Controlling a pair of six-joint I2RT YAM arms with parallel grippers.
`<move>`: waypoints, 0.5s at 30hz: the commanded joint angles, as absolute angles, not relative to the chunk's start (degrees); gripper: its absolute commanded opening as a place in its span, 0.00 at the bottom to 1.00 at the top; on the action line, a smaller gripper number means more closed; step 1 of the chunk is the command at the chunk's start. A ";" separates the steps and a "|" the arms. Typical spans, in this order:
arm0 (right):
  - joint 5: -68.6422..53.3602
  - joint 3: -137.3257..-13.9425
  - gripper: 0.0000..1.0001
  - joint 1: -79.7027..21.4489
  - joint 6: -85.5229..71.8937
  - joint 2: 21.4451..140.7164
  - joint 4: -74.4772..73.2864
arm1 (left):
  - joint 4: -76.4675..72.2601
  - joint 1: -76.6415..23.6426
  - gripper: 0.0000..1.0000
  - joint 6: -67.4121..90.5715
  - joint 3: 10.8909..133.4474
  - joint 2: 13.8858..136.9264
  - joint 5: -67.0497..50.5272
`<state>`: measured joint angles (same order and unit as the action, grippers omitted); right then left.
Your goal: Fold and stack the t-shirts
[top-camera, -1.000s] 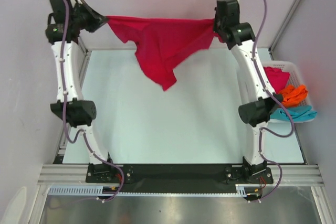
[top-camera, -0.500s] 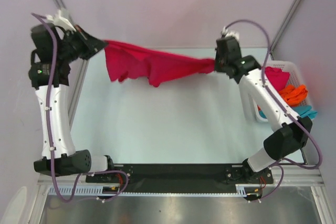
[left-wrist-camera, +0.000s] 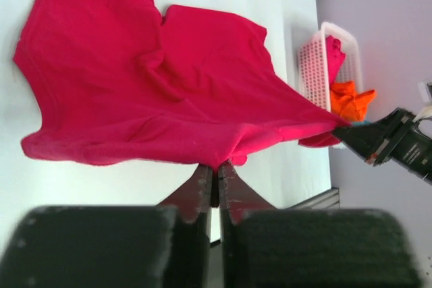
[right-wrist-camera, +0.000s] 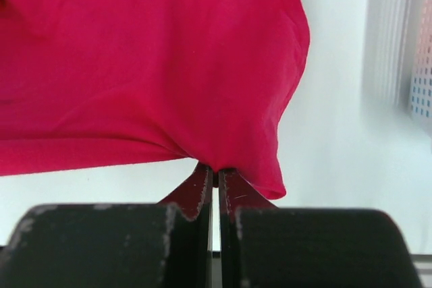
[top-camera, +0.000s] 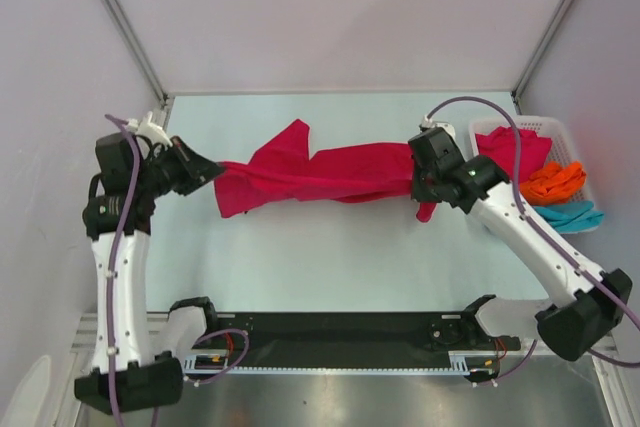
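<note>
At the left side of the table (top-camera: 330, 247), the left arm (top-camera: 115, 267) reaches inward, and its jaws are starting to open around one bunched edge of a crimson t-shirt (top-camera: 320, 172). The shirt stretches in a loose, creased band across the middle of the table, with one flap turned up toward the far side. Whether its lower folds rest on the table cannot be told. The right arm (top-camera: 530, 237) has its jaws shut on the shirt's other end, and a small tail of cloth hangs below the pinch. At the right edge stands a white basket (top-camera: 545, 124) holding another crimson shirt (top-camera: 515, 152), an orange shirt (top-camera: 557, 182) and a teal shirt (top-camera: 572, 215).
</note>
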<state>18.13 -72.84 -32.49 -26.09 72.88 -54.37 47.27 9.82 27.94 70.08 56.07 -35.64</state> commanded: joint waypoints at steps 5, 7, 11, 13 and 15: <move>16.97 -68.56 0.37 -33.05 -29.18 67.06 -61.79 | 46.76 10.37 1.00 28.21 59.51 45.54 -38.15; 15.82 -68.20 0.49 -33.05 -29.09 66.71 -61.70 | 46.58 10.37 1.00 28.65 59.06 45.09 -37.45; 13.36 -68.82 0.51 -33.05 -28.48 66.97 -60.56 | 46.32 10.37 0.99 29.00 62.21 46.93 -36.13; 12.40 -69.69 0.51 -33.05 -28.30 67.59 -59.86 | 45.10 10.37 1.00 29.18 62.75 48.24 -34.63; 11.87 -69.87 0.52 -33.05 -27.95 67.94 -58.98 | 43.34 10.37 1.00 30.14 62.23 49.65 -34.89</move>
<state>14.17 -67.88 -32.88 -28.47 68.03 -60.86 47.83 9.89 28.49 60.03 47.68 -36.07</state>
